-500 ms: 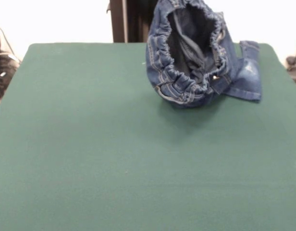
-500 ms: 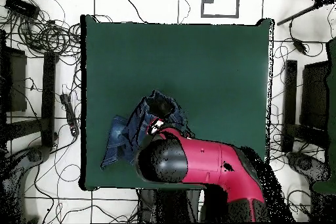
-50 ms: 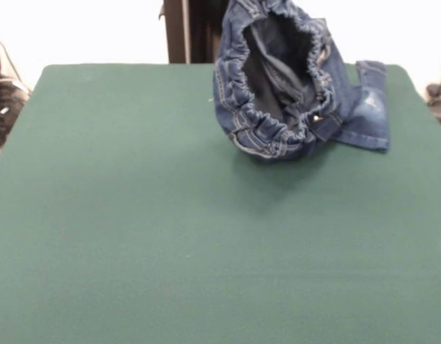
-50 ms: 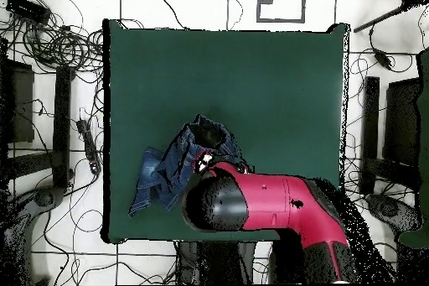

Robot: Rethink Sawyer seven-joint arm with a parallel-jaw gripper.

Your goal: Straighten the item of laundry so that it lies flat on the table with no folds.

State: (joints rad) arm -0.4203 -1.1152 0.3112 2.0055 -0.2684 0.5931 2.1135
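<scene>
Jeans (image 3: pixel 288 93) shift slightly across bench (image 3: pixel 170 236), waistband hanging open, one leg flat; our arm (image 4: pixel 260 203) moves along; claw hidden, grip state unclear

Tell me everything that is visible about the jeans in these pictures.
The jeans are small, of dark blue denim with faded whitish patches and pale stitching. The elastic, gathered waistband is lifted and gapes open toward the front camera, showing the dark inside; its top leaves the picture. One leg lies flat on the green table, near the far edge. From overhead, the red arm covers part of them. They are bunched, not flat. What holds them up is hidden.
</scene>
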